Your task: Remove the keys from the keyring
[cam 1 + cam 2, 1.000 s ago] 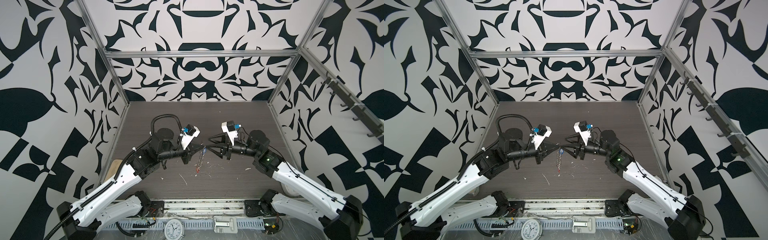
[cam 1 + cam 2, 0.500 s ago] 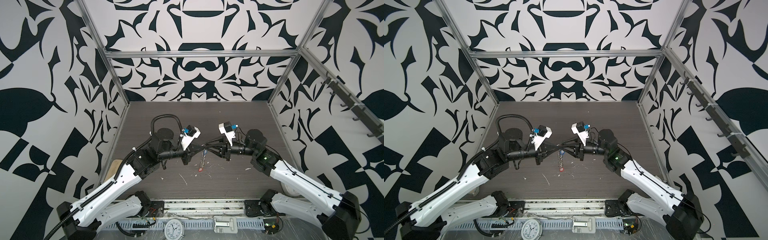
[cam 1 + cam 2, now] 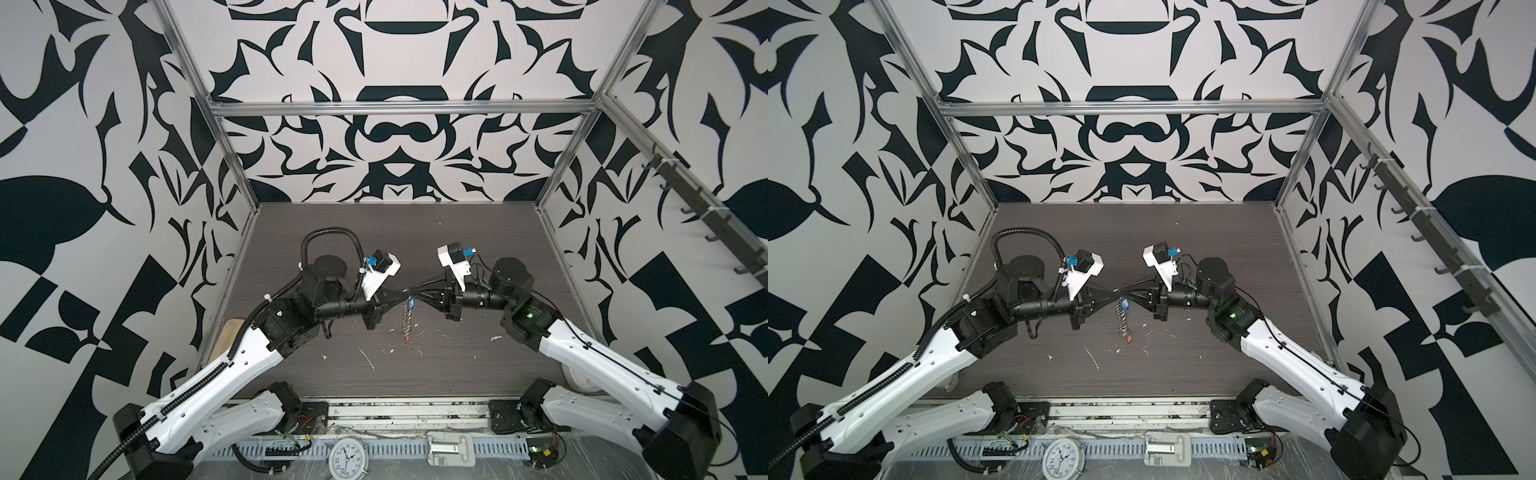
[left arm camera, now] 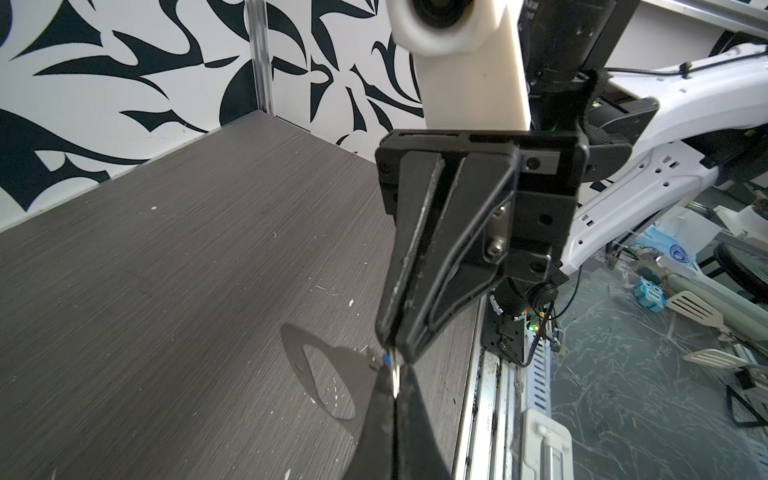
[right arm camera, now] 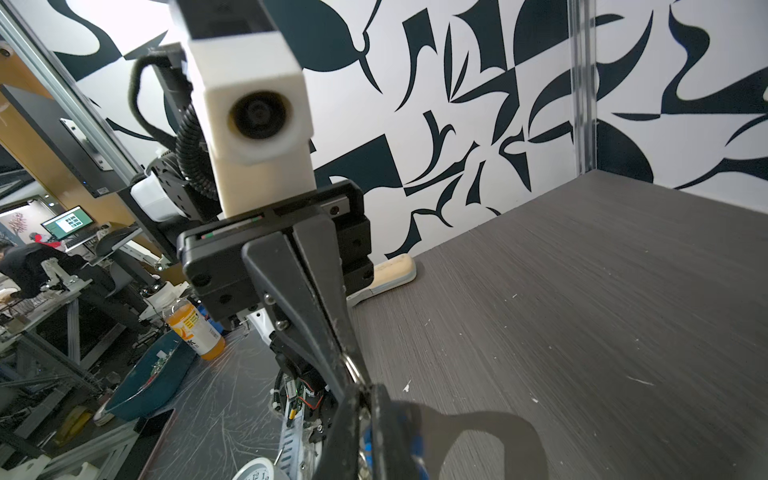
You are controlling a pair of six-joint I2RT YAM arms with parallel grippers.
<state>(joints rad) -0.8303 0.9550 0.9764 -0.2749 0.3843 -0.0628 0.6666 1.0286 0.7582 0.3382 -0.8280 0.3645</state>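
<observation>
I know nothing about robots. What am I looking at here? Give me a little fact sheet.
setting: dark wood-grain table in a black-and-white patterned booth
left gripper: shut, holding the keyring by its top
right gripper: shut, tip to tip with the left; what it pinches is hidden
keyring pose: hangs edge-on below the two tips
blue tag: near the top
red tag: at the bottom end
progress: both tags on the keyring

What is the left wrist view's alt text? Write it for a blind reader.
The left gripper and the right gripper meet tip to tip, both shut, over a dark wood-grain table. The keyring, a thin strip of shiny metal in this view, hangs at their tips beside a blue tag.
</observation>
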